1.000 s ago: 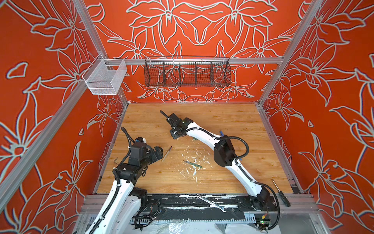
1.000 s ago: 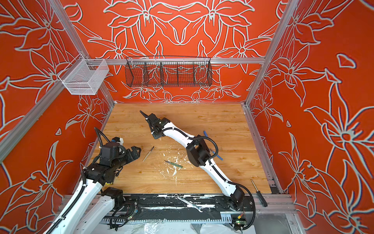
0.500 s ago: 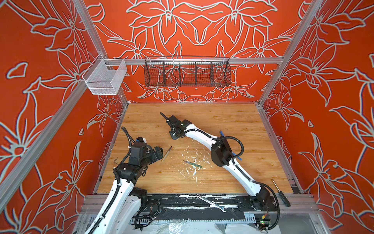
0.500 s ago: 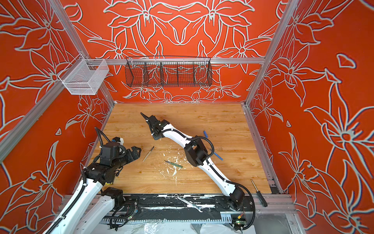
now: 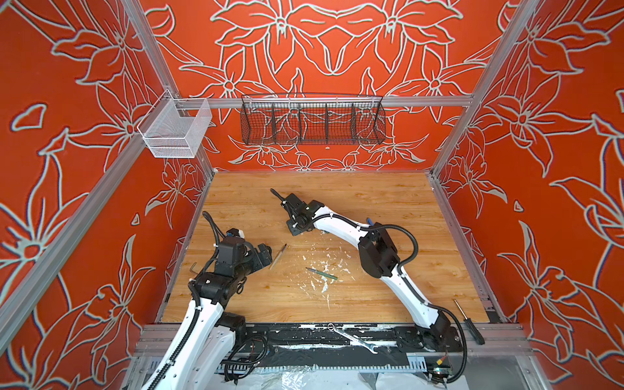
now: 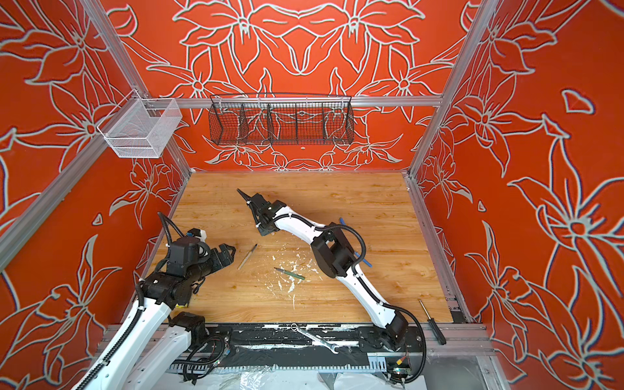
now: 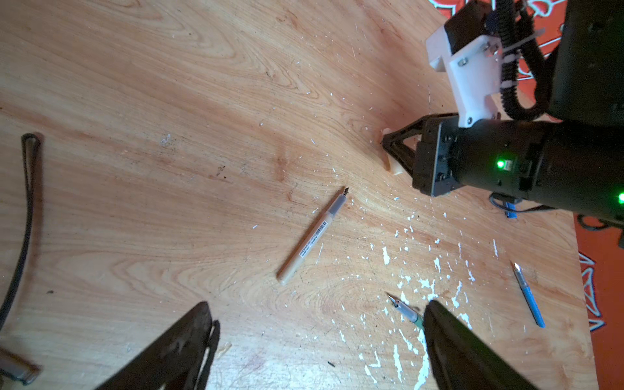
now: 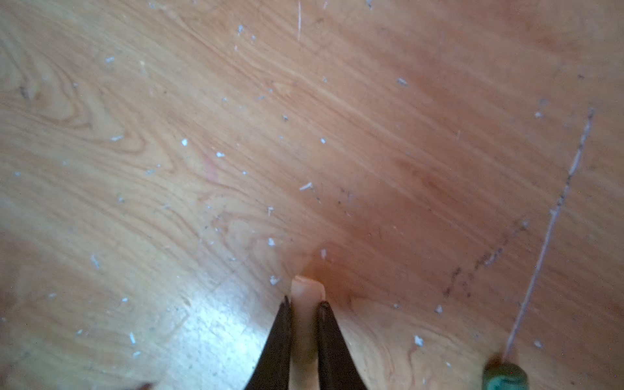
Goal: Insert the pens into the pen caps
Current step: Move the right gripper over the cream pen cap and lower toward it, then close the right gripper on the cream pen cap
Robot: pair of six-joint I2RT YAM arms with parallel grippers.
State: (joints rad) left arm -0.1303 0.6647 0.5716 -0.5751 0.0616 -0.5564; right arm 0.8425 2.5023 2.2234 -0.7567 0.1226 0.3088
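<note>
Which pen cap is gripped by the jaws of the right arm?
The beige cap, clamped in the right gripper's shut jaws; the green cap lies loose, apart from them.

White barcode label (image 7: 314, 239) on the beige pen (image 7: 294, 264), print too small to read

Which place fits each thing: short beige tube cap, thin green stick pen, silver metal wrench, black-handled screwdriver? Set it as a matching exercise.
Things
1 short beige tube cap
2 thin green stick pen
3 silver metal wrench
4 black-handled screwdriver

Places
a on black front rail
b on wooden tabletop among white flecks
c at right front corner
d between right gripper's shut jaws

Pairs: 1-d, 2-b, 3-a, 4-c
</note>
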